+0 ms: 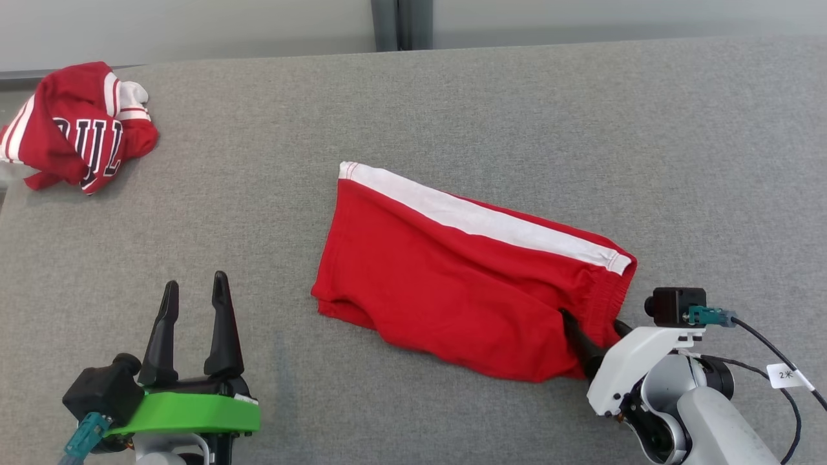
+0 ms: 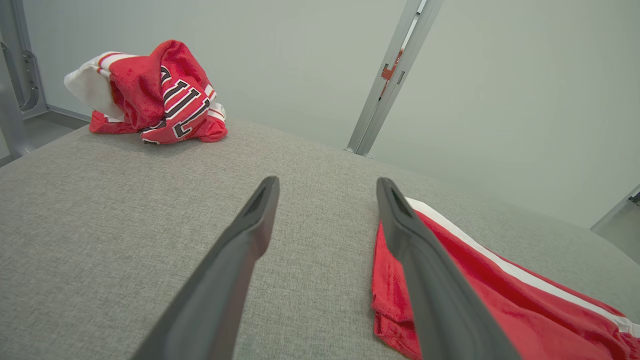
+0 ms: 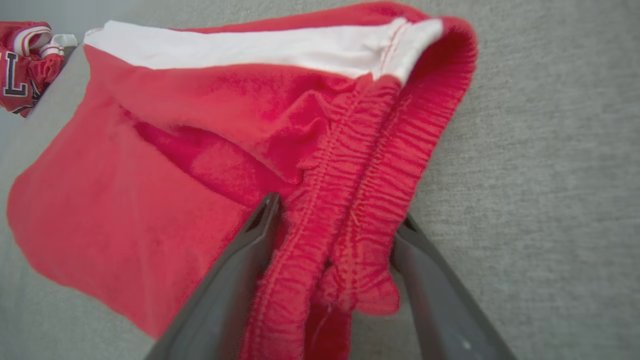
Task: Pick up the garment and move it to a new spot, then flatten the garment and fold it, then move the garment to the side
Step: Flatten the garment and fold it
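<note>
The garment (image 1: 452, 278), red shorts with a white side stripe, lies folded flat in the middle of the grey cloth table (image 1: 517, 110). My right gripper (image 1: 591, 320) is at its near right corner, open, one finger on each side of the bunched elastic waistband (image 3: 360, 165); the right wrist view shows my right gripper (image 3: 339, 207) astride that band. My left gripper (image 1: 195, 281) rests open at the lower left, apart from the shorts, nothing between its fingers. In the left wrist view my left gripper (image 2: 327, 182) points over bare table, the garment's (image 2: 500, 300) hem just right of it.
A crumpled red jersey (image 1: 77, 126) with white trim and lettering sits at the table's far left corner, also seen as the jersey (image 2: 155, 95) beyond my left fingers. A grey metal post (image 1: 387, 26) stands behind the table's far edge against a pale wall.
</note>
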